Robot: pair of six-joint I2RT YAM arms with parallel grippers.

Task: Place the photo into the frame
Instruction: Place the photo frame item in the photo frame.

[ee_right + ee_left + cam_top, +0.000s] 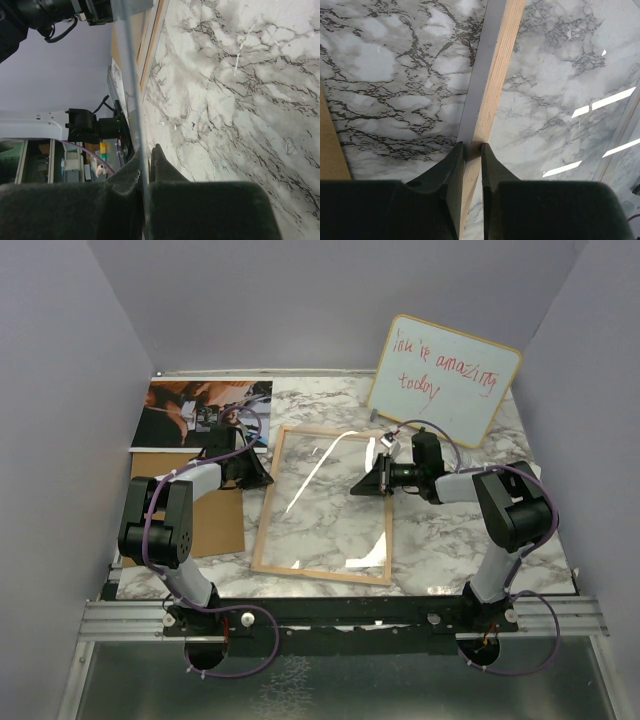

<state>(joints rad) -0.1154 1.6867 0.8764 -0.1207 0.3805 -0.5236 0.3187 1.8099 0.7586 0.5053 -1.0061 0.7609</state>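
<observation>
Top external view: the frame [322, 575] lay mid-bench [440, 540], light wood face up. Left claw [264, 474] was pinched shut on its 9 o'clock rail, and the left wrist view showed fingers [451, 172] either side of the wood strip. Right claw [362, 485] was closed on a thin edge at the 3 o'clock side. Photo [190, 412] was flat at 10 o'clock, outside the frame, with a brown board [215, 525] just below it. Whiteboard [445, 380] was at 1 o'clock.

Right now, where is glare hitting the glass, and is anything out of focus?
Top view: one bright white streak crosses the glass of the frame. Left wrist view: several white light bars reflect on the glass at right; the left gripper, on the frame, shows little detail. Right wrist view: no strong glare; the right gripper is dark too.
</observation>
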